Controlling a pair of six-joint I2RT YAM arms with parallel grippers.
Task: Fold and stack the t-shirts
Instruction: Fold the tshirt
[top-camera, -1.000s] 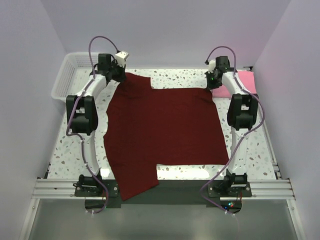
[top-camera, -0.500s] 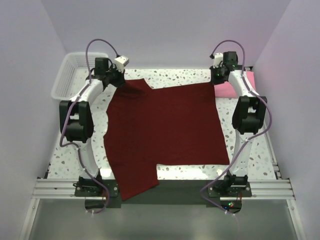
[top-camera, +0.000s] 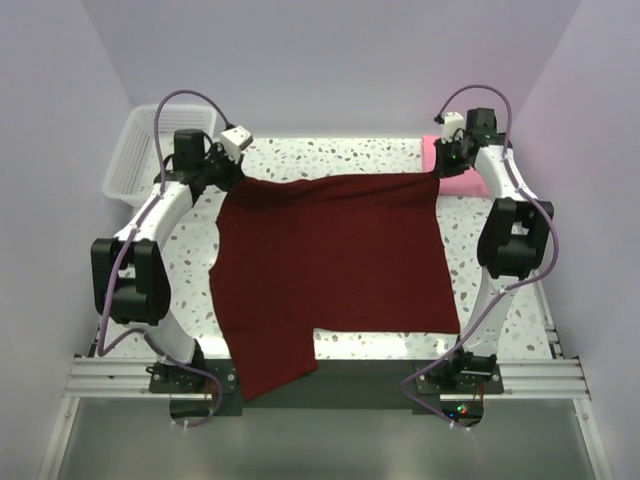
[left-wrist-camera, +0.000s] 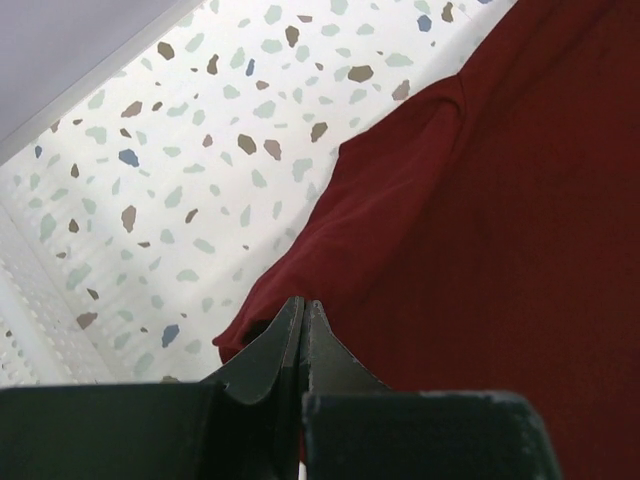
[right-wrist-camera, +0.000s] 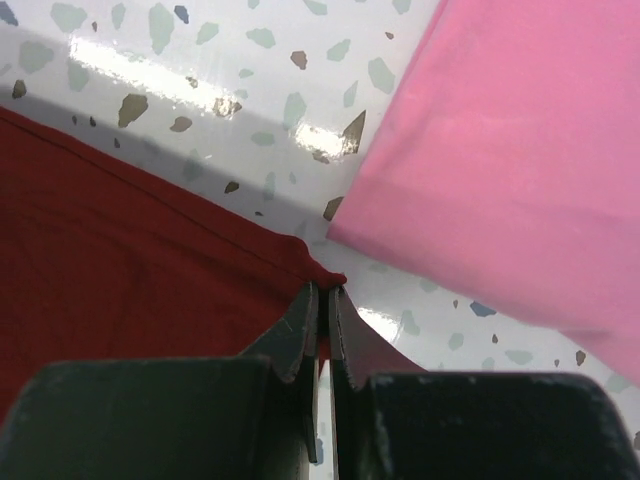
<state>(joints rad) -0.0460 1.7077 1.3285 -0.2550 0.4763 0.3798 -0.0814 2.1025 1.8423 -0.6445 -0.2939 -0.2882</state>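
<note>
- Maroon t-shirt (top-camera: 330, 270), top external view: it lies spread flat over the speckled table (top-camera: 340, 155), its far edge drawn in a nearly straight line between the two arms. At the near left, part of it reaches past the table's near edge. The left gripper (top-camera: 228, 178) is clamped on the far left corner and the right gripper (top-camera: 438, 170) on the far right corner. The pink t-shirt (top-camera: 470, 183), folded, lies at the table's far right, just beside the right gripper. A white mesh basket (top-camera: 135, 150) stands at the far left.
- Maroon t-shirt (left-wrist-camera: 480, 220), left wrist view: it fills the right side, and one rumpled edge runs down into the left gripper (left-wrist-camera: 303, 308), whose fingers are pressed together on it. The table (left-wrist-camera: 200, 150) shows at upper left, with a strip of the basket (left-wrist-camera: 30, 330) at the left edge.
- Maroon t-shirt (right-wrist-camera: 130, 260), right wrist view: its hemmed corner is pinched in the right gripper (right-wrist-camera: 322, 295), fingers nearly touching. The pink t-shirt (right-wrist-camera: 520, 150) lies close beyond, with bare table (right-wrist-camera: 230, 60) between.
</note>
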